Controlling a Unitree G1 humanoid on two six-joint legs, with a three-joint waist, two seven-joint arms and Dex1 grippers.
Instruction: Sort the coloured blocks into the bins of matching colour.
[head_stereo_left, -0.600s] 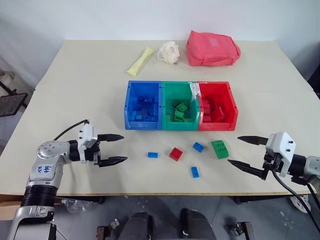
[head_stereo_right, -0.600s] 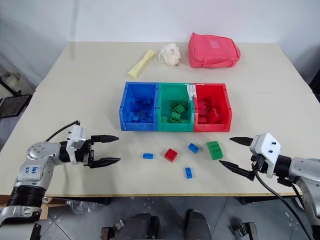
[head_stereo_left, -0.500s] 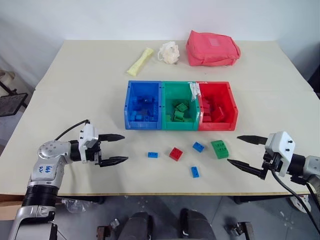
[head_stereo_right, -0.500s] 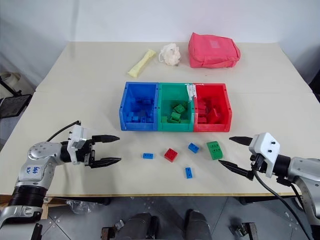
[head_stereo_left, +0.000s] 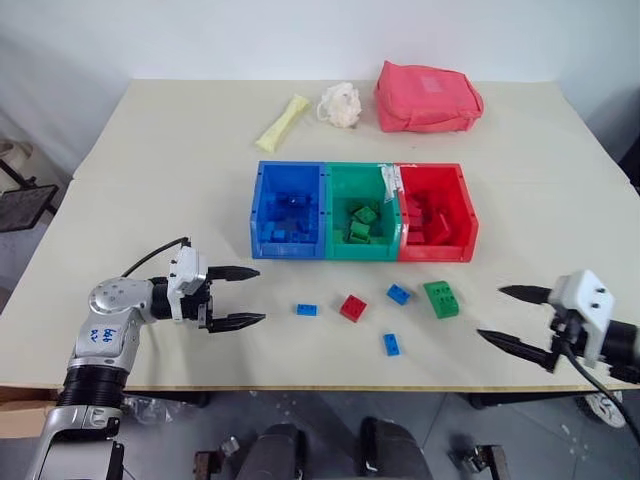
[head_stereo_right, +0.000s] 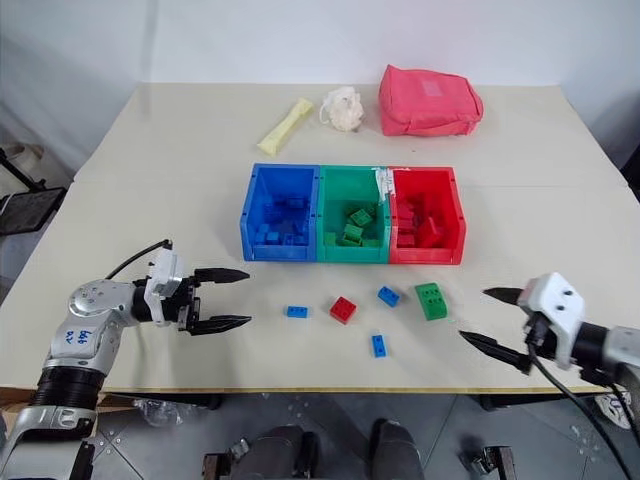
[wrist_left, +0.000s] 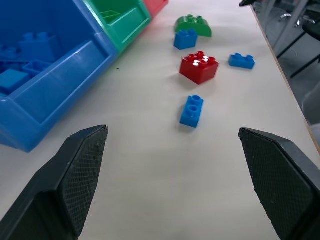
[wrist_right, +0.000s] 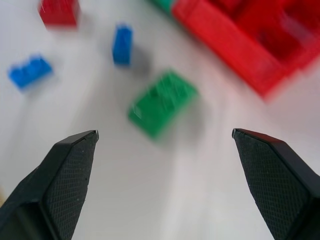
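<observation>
Three joined bins stand mid-table: blue (head_stereo_left: 286, 250), green (head_stereo_left: 362, 252) and red (head_stereo_left: 438, 254), each holding blocks of its own colour. In front of them lie loose blocks: a small blue one (head_stereo_left: 306, 310), a red one (head_stereo_left: 352, 307), a blue one (head_stereo_left: 398, 294), a larger green one (head_stereo_left: 440, 299) and a blue one (head_stereo_left: 391, 344) nearer the edge. My left gripper (head_stereo_left: 258, 296) is open and empty, left of the small blue block (wrist_left: 191, 110). To the right of the green block (wrist_right: 162, 102), my right gripper (head_stereo_left: 490, 312) is open and empty too.
A pink fabric bag (head_stereo_left: 427, 96), a white puff (head_stereo_left: 338, 104) and a yellow packet (head_stereo_left: 281, 122) lie at the far side of the table. The table's front edge runs just below the loose blocks and both grippers.
My left gripper has slid a little to the right, towards the loose blocks. My right gripper has drawn back to the right, away from the green block. Both stay open.
</observation>
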